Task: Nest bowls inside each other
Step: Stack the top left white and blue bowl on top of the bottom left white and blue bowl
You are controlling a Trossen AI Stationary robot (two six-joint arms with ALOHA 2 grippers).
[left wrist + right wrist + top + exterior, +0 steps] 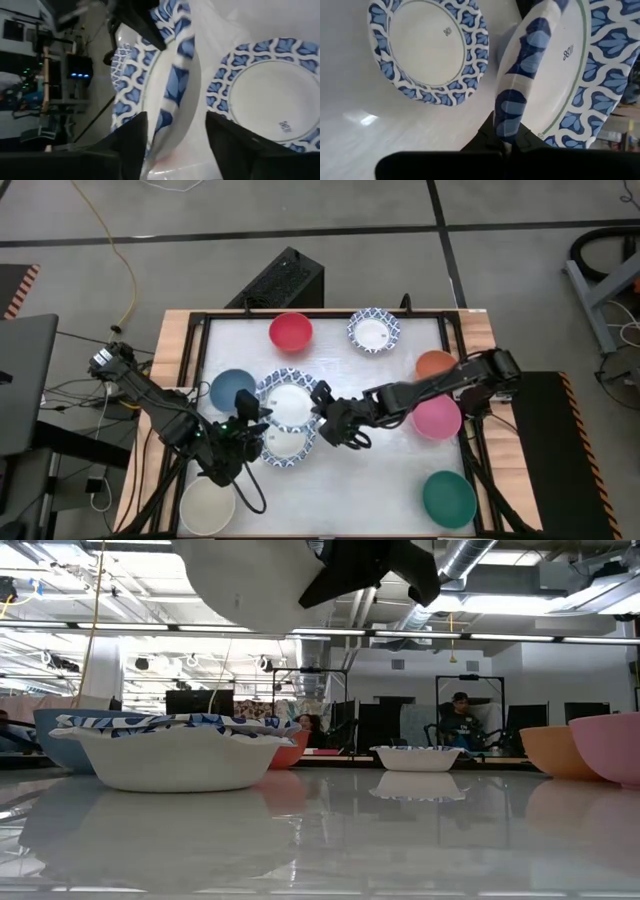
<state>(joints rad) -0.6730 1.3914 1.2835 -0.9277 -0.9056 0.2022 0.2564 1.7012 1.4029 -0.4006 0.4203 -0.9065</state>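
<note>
Two white bowls with blue-patterned rims are at the table's middle. One bowl hangs in the air, and its pale underside shows at the top of the low view. My right gripper is shut on its right side. My left gripper is open at that bowl's left side, with a finger on either side of the rim. The other patterned bowl rests on the table just nearer, under the lifted one's near edge. My right gripper pinches the lifted bowl's blue-patterned rim between its two fingers, one on the inner face and one on the outer. It comes from the table's right, slanting down. The bowl is clear of the table and of the bowl below.
More bowls stand around: dark blue by my left gripper, red and a third patterned one at the far side, orange and pink under my right arm, teal near right, cream near left.
</note>
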